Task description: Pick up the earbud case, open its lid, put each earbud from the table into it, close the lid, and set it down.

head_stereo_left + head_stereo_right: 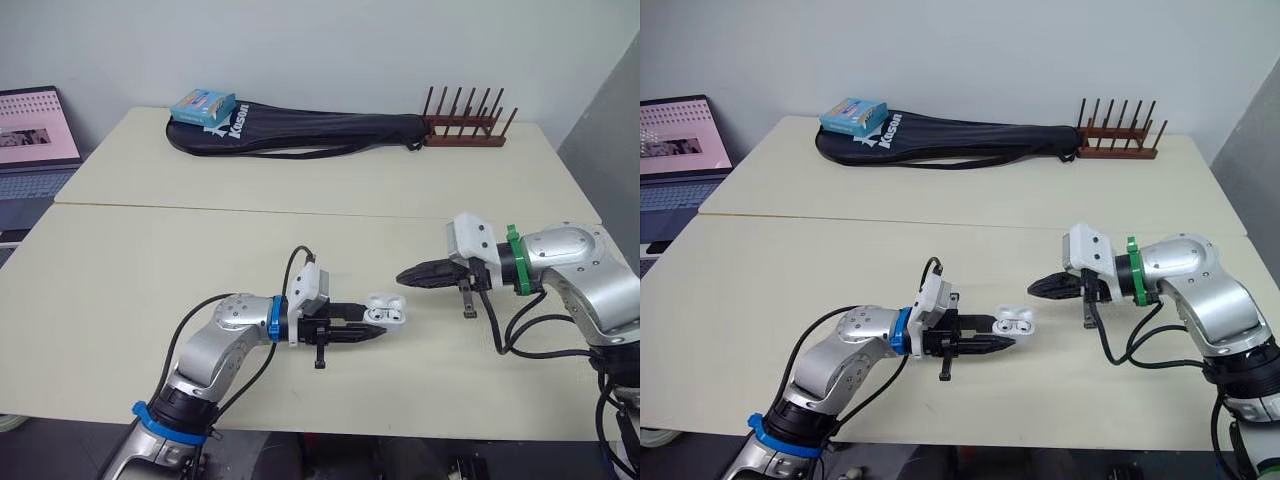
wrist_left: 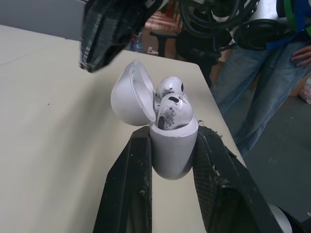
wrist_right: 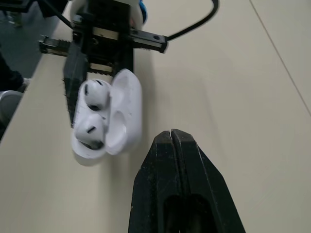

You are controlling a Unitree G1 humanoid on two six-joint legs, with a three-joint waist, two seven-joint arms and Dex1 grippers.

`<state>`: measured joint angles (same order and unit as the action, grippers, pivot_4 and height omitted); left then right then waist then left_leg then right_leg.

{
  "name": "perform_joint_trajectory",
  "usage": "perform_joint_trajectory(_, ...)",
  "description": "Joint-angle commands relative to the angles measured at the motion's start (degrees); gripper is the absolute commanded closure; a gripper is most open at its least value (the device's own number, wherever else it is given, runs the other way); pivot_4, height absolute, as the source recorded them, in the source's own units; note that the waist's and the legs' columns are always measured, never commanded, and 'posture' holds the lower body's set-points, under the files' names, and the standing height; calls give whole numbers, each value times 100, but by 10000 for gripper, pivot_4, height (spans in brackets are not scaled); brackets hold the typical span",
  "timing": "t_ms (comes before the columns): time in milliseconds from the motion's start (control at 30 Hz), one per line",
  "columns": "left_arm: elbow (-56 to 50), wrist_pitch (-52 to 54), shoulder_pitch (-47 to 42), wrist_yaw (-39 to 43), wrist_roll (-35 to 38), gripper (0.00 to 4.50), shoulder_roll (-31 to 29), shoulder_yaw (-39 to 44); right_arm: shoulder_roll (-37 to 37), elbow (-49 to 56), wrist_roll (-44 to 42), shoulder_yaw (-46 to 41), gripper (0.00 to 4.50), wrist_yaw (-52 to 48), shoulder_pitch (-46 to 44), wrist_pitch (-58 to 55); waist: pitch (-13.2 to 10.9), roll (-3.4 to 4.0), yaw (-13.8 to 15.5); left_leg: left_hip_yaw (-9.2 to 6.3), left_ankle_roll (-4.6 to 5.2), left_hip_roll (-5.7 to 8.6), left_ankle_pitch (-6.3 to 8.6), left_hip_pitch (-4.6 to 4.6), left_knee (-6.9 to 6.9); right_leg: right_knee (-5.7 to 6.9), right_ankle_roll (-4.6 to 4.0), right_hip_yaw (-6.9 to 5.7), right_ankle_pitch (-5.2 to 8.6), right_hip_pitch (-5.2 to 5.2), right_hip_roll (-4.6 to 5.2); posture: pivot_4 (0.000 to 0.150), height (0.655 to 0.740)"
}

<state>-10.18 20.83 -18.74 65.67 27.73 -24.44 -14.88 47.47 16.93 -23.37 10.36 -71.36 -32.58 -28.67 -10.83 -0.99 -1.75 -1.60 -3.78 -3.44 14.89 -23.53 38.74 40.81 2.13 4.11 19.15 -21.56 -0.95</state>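
Item: earbud case (image 1: pixel 386 312), glossy white and rounded, lid (image 2: pixel 129 94) hinged open, two scuffed white earbuds (image 2: pixel 171 109) seated inside. You see it at frame centre, pinched at its base by your left hand (image 1: pixel 375 328), over the matte cream tabletop (image 1: pixel 200 250). Your right hand (image 1: pixel 403 275), black fingers pressed together, sits just right of it, apart. Pale wall (image 1: pixel 300 50) behind.

- The left arm (image 1: pixel 225 325) is made of rounded silver-grey shells, with a blue ring (image 1: pixel 275 318) at the wrist and a blue band (image 1: pixel 165 418) farther up.
- The right arm (image 1: pixel 575 258) has the same silver shells, with a green ring (image 1: pixel 514 260) at its wrist.
- A white camera block (image 1: pixel 310 288) tops each wrist.
- Black cables (image 3: pixel 198 23) loop along both arms.
- The left gripper (image 1: pixel 378 323) and right gripper (image 1: pixel 402 275) have black, tapered fingers (image 2: pixel 221 189) with rough, scuffed surfaces.
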Motion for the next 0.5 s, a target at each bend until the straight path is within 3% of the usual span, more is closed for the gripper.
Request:
perform_joint_trajectory(33, -57, -91, -45, -12, -35, 37324, 35, -1, 47, 414, -326, -137, 45000, -85, -22, -269, 0, 0, 0, 0, 0, 0, 0, 0, 0, 0, 0, 0, 0, 0, 0, 1500, 7026)
perform_joint_trajectory(500, 72, -183, -115, -139, -149, 37324, 193, 48, 91, 932, -756, -293, 45000, 132, 535, -700, 0, -1, -7, -1, 0, 0, 0, -2, 1, 0, 0, 0, 0, -1, -1, 1500, 7026)
